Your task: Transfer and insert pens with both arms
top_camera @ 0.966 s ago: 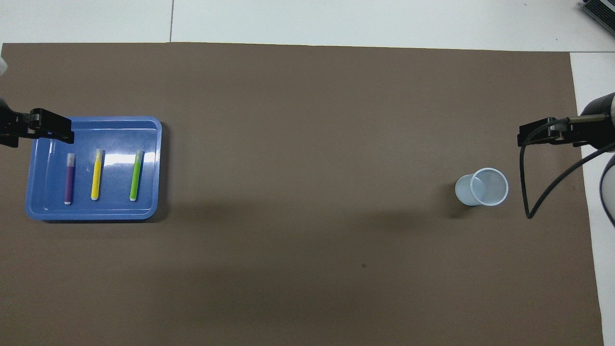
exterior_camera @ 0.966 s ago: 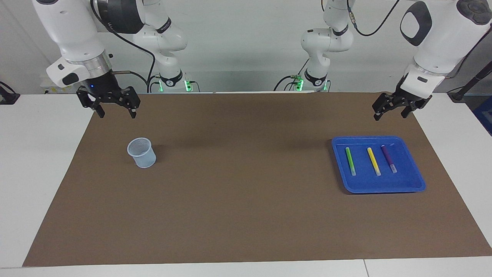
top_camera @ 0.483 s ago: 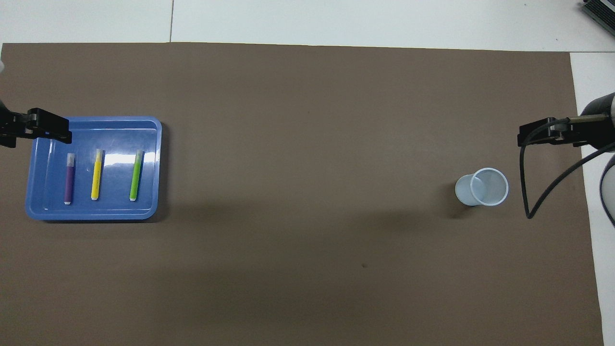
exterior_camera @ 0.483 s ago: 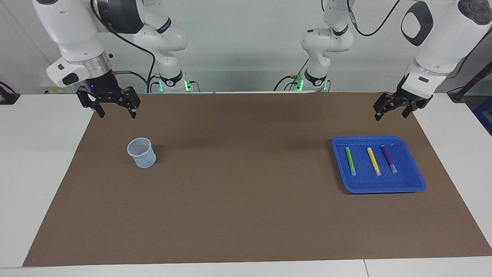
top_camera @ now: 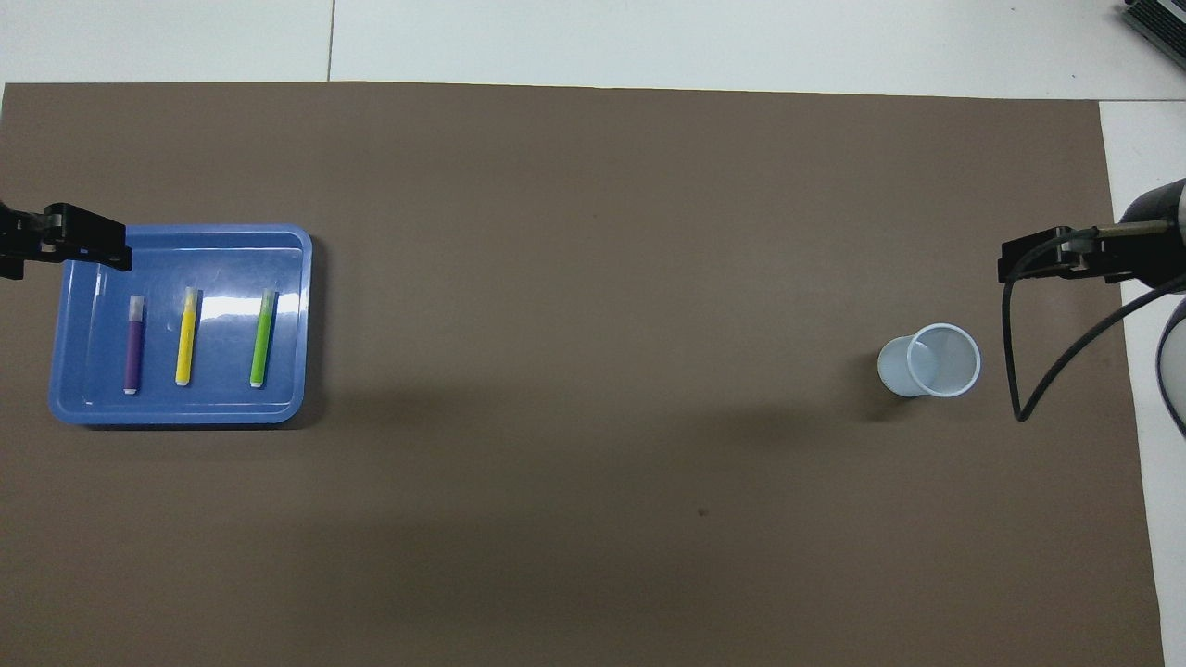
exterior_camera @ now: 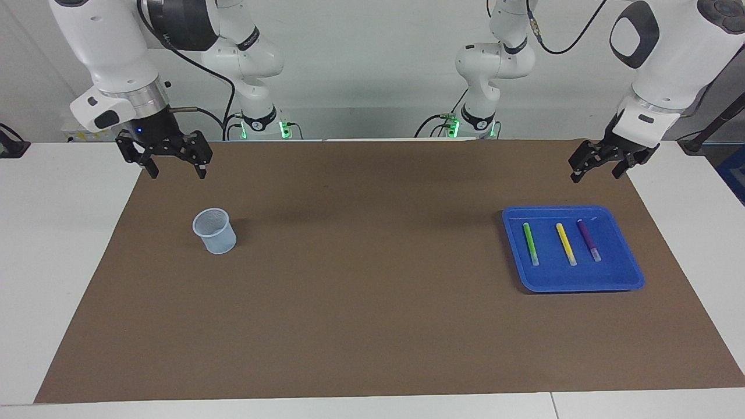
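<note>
Three pens lie side by side in a blue tray (exterior_camera: 582, 284) at the left arm's end of the mat: a green pen (exterior_camera: 530, 243), a yellow pen (exterior_camera: 566, 243) and a purple pen (exterior_camera: 588, 238). From overhead they are the purple pen (top_camera: 133, 345), yellow pen (top_camera: 186, 336) and green pen (top_camera: 262, 337) in the tray (top_camera: 185, 415). My left gripper (exterior_camera: 596, 173) hangs open and empty in the air by the tray's outer corner. My right gripper (exterior_camera: 178, 173) waits open and empty, raised over the mat's edge beside a pale cup (exterior_camera: 215, 231).
The pale translucent cup (top_camera: 929, 361) stands upright on the brown mat (exterior_camera: 361, 291) toward the right arm's end. A black cable (top_camera: 1038, 371) loops from the right wrist near the cup.
The left gripper has drifted slightly outward toward the left arm's end of the table. The right arm, the pens and the cup have not moved.
</note>
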You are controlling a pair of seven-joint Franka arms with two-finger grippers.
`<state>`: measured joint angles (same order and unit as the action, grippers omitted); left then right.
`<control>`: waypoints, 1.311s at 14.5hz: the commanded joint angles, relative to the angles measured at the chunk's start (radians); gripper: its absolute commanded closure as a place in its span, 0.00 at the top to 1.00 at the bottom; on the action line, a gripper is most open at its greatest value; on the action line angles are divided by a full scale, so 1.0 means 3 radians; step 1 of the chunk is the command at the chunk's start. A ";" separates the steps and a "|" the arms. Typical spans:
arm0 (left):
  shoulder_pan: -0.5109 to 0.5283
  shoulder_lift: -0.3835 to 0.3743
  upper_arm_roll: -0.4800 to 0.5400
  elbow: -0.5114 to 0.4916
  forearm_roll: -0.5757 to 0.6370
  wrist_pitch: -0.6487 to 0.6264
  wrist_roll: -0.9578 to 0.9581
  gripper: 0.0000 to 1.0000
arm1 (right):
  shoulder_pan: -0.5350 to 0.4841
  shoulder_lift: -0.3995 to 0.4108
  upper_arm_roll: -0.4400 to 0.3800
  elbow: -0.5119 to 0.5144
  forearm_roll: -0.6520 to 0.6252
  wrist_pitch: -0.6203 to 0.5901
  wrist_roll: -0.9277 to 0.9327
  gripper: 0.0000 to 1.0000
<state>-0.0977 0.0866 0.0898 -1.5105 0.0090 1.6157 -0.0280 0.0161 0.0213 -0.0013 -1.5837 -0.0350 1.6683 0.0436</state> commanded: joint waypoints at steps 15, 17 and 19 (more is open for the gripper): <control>-0.0032 -0.0166 0.0008 -0.0645 -0.0015 0.0601 0.0032 1.00 | -0.0028 -0.0015 0.0020 0.0012 -0.0027 -0.0013 -0.0038 1.00; -0.0037 -0.0161 0.0008 -0.0773 -0.0015 0.0724 0.0032 1.00 | -0.0028 -0.0015 0.0019 0.0007 -0.0027 -0.0013 -0.0038 1.00; -0.0037 -0.0161 0.0008 -0.0840 -0.0015 0.0796 0.0032 1.00 | -0.0033 -0.0015 0.0020 0.0012 -0.0027 -0.0013 -0.0038 1.00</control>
<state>-0.0997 0.0751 0.0856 -1.6999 0.0086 1.8105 -0.0279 0.0161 0.0213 -0.0013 -1.5837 -0.0350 1.6683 0.0436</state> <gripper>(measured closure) 0.000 0.000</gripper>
